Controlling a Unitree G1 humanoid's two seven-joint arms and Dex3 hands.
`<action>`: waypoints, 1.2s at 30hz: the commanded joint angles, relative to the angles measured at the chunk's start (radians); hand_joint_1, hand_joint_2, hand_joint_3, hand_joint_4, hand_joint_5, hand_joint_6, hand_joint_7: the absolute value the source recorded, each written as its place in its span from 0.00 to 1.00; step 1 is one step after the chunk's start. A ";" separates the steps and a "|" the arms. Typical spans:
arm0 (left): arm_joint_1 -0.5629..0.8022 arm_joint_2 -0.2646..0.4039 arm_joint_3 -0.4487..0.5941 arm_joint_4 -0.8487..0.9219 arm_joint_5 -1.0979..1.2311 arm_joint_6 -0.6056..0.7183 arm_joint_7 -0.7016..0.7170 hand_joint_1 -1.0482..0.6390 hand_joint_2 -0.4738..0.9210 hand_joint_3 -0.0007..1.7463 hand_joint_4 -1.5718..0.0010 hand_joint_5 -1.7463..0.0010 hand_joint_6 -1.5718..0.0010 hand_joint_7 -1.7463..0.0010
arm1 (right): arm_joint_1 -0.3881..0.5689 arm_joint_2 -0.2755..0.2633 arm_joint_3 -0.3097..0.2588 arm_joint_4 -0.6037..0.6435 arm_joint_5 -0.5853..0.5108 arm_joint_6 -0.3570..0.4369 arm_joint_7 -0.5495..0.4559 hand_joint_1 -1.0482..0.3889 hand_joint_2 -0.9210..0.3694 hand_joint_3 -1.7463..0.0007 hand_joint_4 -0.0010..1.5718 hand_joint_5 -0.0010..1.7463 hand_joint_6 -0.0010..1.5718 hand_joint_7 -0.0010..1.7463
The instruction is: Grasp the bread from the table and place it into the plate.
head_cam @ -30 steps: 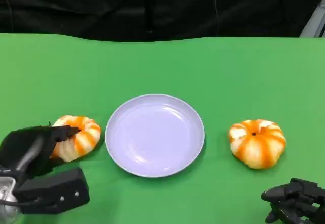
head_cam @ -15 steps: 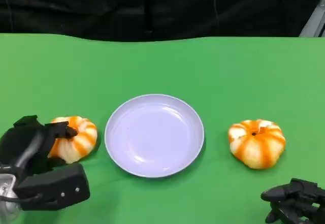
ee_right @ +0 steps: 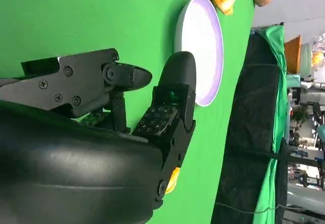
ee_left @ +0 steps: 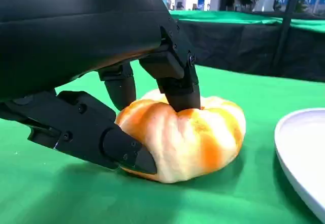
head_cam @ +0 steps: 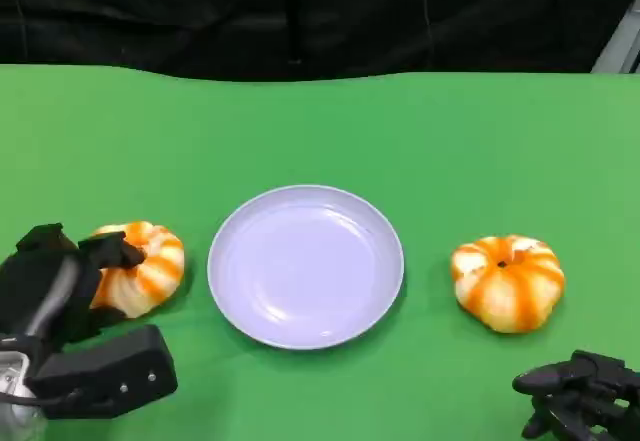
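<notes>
The green cloth-covered table [head_cam: 320,131] spreads across the whole scene and carries everything on it. At its middle sits the round, shallow, pale lavender plate [head_cam: 305,266], bare inside and waiting as the target.

On the robot's right, well apart from the plate's rim, lies a round orange-and-white striped bread roll shaped like a small pumpkin [head_cam: 507,282]; nothing touches it. A matching orange-and-white striped roll [head_cam: 140,268] lies on the cloth just beside the plate's other edge, and this appears to be the one in hand for the task.

The black left hand [head_cam: 60,286] is set around that left roll. In the left wrist view one finger [ee_left: 177,84] presses down into the roll's top [ee_left: 188,137], denting it, while the thumb [ee_left: 91,137] lies along its lower side, so the roll is clamped between them. It seems to rest on the cloth, its underside shadowed against the green surface, so the lift has not yet come. Gripping from above and the side suits a short carry over the rim next to it.

The black right hand [head_cam: 580,401] rests low at the table's near edge, apart from the right roll, and holds nothing; the right wrist view shows its fingers [ee_right: 170,112] mostly closed over bare cloth, presumably parked out of the way.
</notes>
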 commanded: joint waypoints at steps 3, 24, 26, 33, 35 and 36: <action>0.029 0.021 0.022 -0.082 -0.014 0.028 0.026 0.57 0.97 0.00 0.68 0.21 0.49 0.47 | -0.005 -0.008 -0.005 0.014 0.000 -0.024 -0.003 0.72 0.00 0.78 0.46 0.76 0.62 0.31; 0.202 0.037 0.102 -0.431 -0.019 -0.029 0.041 0.58 0.98 0.00 0.63 0.25 0.32 0.72 | -0.004 -0.010 -0.005 0.023 0.005 -0.029 0.002 0.74 0.00 0.77 0.46 0.76 0.62 0.31; 0.205 0.036 0.105 -0.437 -0.018 -0.026 0.037 0.58 0.98 0.00 0.63 0.25 0.33 0.71 | -0.005 -0.010 -0.005 0.024 0.005 -0.029 0.002 0.74 0.00 0.77 0.46 0.76 0.62 0.31; 0.227 0.030 0.121 -0.488 -0.029 -0.034 0.014 0.58 0.98 0.00 0.61 0.28 0.29 0.79 | -0.006 -0.009 -0.005 0.026 0.006 -0.033 0.003 0.73 0.00 0.77 0.46 0.76 0.62 0.31; 0.247 0.023 0.109 -0.556 -0.026 -0.057 -0.012 0.59 0.97 0.00 0.59 0.31 0.26 0.83 | -0.005 -0.007 -0.004 0.018 0.004 -0.022 -0.003 0.73 0.00 0.77 0.46 0.76 0.62 0.31; 0.255 0.019 0.104 -0.581 -0.023 -0.062 -0.021 0.59 0.96 0.00 0.58 0.33 0.24 0.85 | -0.005 -0.007 -0.004 0.015 0.004 -0.017 -0.005 0.73 0.00 0.77 0.46 0.76 0.62 0.31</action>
